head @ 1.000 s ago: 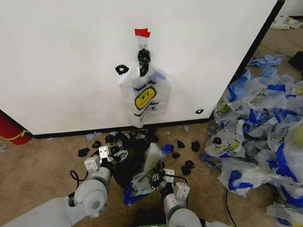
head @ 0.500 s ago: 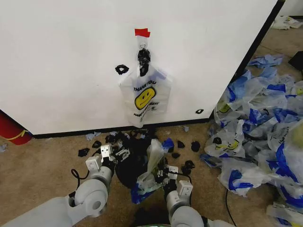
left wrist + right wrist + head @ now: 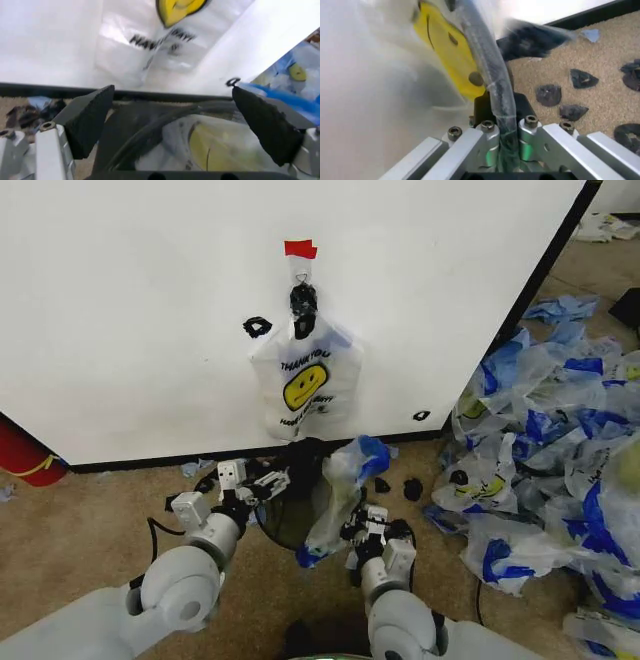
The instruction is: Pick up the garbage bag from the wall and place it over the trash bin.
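Translucent plastic is draped on the right side of the bin (image 3: 293,515), low in the middle of the head view: a bag (image 3: 345,480) with a yellow smiley and a blue handle rising above the rim. A second, like bag (image 3: 305,380) hangs from the black clip (image 3: 303,300) on the wall (image 3: 130,310), under the red tape (image 3: 300,249), just above the bin.

The right tool (image 3: 368,525) sits at the bin's right side. In the right wrist view it is clenched on the dark rim (image 3: 487,71) with film wrapped over it, the smiley (image 3: 445,48) pressed just beside. The left tool (image 3: 262,486) is at the bin's left edge; in the left wrist view its two black pads (image 3: 90,116) stand wide apart, released, with the rim (image 3: 165,120) and the bag's film (image 3: 220,146) between and below them.

The step in hand looks like the fitting: the bag is off the wall and part way over the bin, pinned on the right but seemingly not yet stretched over the left rim. The next move probably calls for the left tool to catch the loose edge and draw it across and down. Thin film may slip or tear, and the light bin may tip.

Black scraps (image 3: 412,489) lie on the floor (image 3: 80,530), and a heap of bags (image 3: 540,460) fills the right of the frame.
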